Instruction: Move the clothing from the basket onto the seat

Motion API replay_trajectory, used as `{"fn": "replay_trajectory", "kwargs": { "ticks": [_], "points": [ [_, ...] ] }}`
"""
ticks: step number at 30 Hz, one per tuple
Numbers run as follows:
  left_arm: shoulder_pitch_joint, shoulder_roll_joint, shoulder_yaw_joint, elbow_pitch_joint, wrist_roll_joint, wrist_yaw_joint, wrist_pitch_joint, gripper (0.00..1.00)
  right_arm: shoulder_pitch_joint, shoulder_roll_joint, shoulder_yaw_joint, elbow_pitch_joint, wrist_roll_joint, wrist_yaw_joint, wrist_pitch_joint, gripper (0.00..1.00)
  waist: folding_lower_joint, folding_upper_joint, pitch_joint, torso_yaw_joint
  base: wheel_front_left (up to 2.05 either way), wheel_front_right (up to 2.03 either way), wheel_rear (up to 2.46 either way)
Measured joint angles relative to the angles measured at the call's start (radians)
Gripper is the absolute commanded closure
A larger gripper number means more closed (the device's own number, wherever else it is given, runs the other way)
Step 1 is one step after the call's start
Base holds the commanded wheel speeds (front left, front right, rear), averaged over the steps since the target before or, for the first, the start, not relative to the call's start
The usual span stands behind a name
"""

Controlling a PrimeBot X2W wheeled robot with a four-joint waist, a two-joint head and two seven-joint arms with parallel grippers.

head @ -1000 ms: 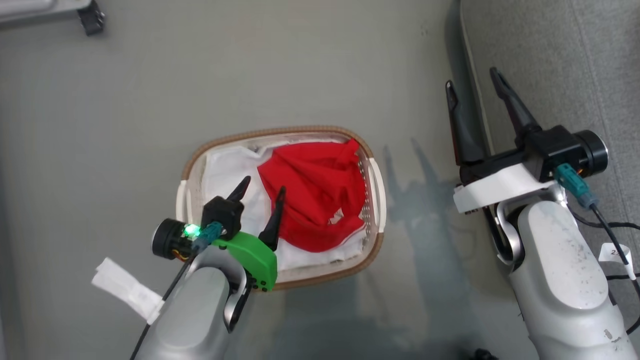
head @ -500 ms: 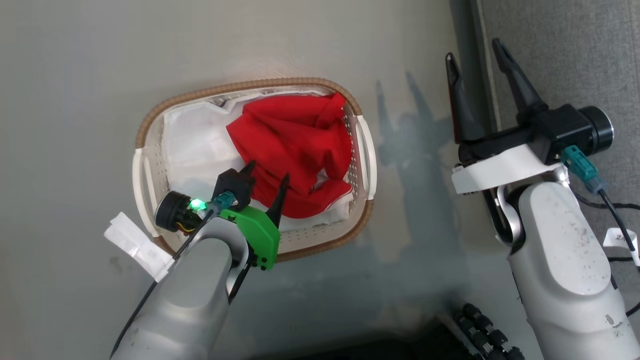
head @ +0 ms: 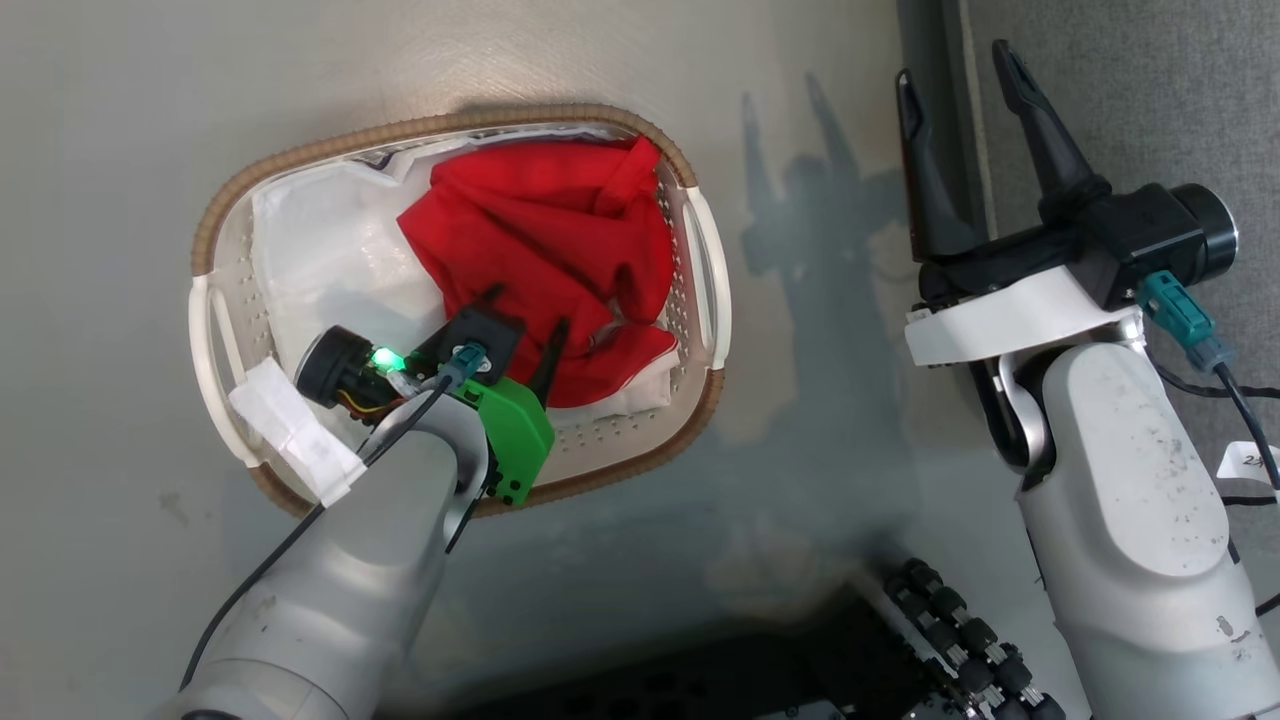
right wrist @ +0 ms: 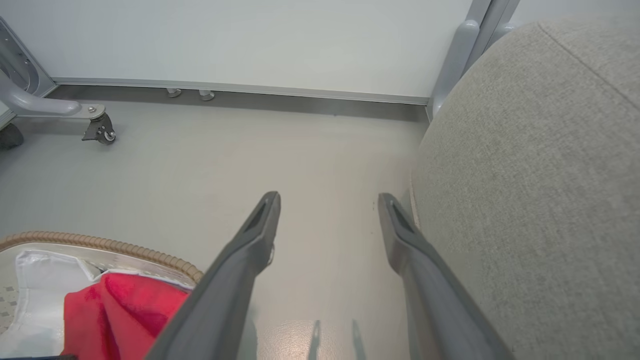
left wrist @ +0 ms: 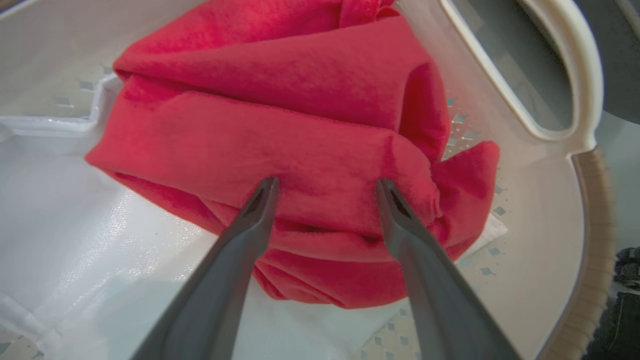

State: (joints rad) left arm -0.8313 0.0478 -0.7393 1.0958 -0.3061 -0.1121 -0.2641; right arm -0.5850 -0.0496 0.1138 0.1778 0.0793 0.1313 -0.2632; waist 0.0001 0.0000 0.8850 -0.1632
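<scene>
Red garment [left wrist: 300, 125] bunched in white laundry basket [head: 215, 300], atop white sheet [head: 310, 260]. Over last second your left fingers [left wrist: 237, 240] have dropped onto it. Spread apart, tips straddling fold, nothing pinched: close next. Right fingers [head: 1040, 135] apart, idle beside grey seat [head: 1130, 90].

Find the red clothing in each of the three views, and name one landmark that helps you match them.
Head view: the clothing lies upper centre, in the right half of the basket, with the open left gripper over its lower part.
Left wrist view: the clothing spreads across the upper middle.
Right wrist view: the clothing sits in the bottom left corner.
Shared landmark: the basket's brown woven rim.
</scene>
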Motion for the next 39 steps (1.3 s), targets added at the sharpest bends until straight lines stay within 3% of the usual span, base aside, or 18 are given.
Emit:
{"fn": "replay_trajectory", "kwargs": {
  "ticks": [13, 22, 39],
  "points": [
    [-0.059, 0.004, 0.017, 0.058, 0.028, 0.041, 0.000, 0.00, 0.000, 0.000, 0.006, -0.001, 0.010, 0.000, 0.000, 0.00, -0.0001, 0.0000, 0.041, -0.012, 0.00, 0.00, 0.00],
    [-0.072, 0.002, 0.060, 0.087, -0.009, 0.078, 0.000, 0.00, -0.001, 0.000, 0.006, 0.004, 0.011, 0.000, 0.000, 0.00, -0.0001, 0.0000, 0.058, -0.002, 0.00, 0.00, 0.00],
    [-0.102, 0.001, 0.064, 0.113, -0.168, 0.051, 0.017, 0.00, -0.019, 0.000, 0.016, 0.010, 0.018, 0.000, 0.000, 0.00, -0.0001, 0.0000, 0.095, -0.011, 0.00, 0.00, 0.00]
  ]
}}
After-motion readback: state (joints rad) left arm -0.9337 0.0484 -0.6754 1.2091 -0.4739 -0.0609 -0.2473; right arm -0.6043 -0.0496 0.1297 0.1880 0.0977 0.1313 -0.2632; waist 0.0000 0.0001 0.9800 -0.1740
